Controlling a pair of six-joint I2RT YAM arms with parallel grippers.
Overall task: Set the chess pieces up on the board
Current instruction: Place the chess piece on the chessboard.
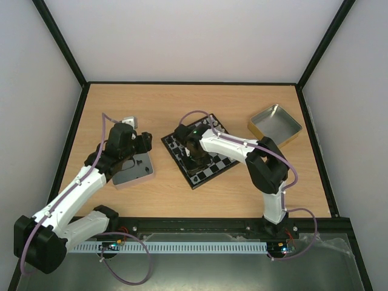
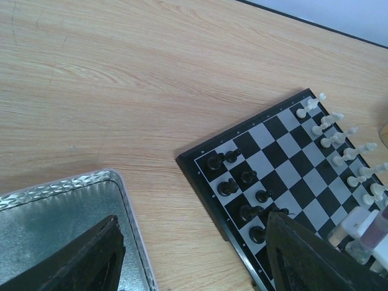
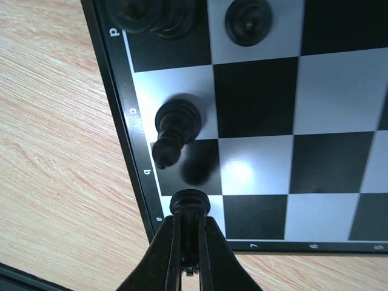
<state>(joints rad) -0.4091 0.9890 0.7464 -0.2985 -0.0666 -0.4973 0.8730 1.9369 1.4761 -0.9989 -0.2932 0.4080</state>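
Observation:
The board (image 1: 211,171) lies at mid-table, turned diagonally. In the left wrist view, black chess pieces (image 2: 233,182) stand along the board's (image 2: 291,163) near side and silvery-white pieces (image 2: 339,142) line its far side. My right gripper (image 3: 190,223) is shut on a black piece (image 3: 190,202), holding it just above the corner square of the board (image 3: 339,91). A black piece (image 3: 176,124) stands two squares further along that edge. In the top view the right gripper (image 1: 193,151) hovers over the board. My left gripper (image 2: 194,224) is open and holds nothing, between tin and board.
A shallow metal tin (image 1: 134,170) lies left of the board under the left gripper (image 1: 141,143), its rim (image 2: 124,200) showing in the left wrist view. A second tin (image 1: 274,124) sits at the back right. Black frame rails border the table.

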